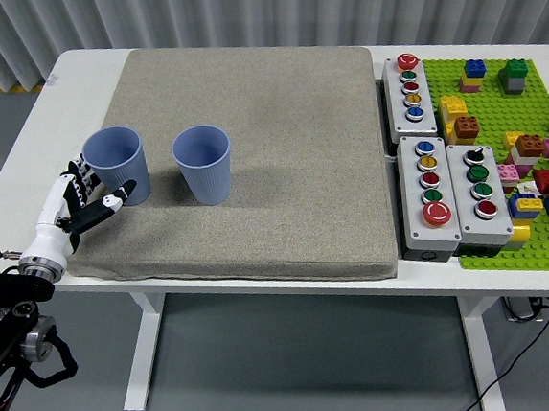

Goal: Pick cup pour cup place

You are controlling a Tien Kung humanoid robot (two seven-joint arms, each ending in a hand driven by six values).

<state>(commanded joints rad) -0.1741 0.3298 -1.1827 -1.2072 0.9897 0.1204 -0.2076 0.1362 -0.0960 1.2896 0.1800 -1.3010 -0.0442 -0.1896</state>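
Two blue paper cups stand upright on a grey mat (279,147). The left cup (117,164) is near the mat's left edge; the right cup (203,163) is a short way to its right. My left hand (89,198) comes in from the lower left, fingers spread, close against the left cup's near-left side, with the thumb tip by its base. It holds nothing. I cannot tell if it touches the cup. The right hand is out of view.
Three grey button boxes (444,167) lie right of the mat. A green baseplate (501,99) with several coloured bricks fills the far right. The white table (21,160) edge lies under my left wrist.
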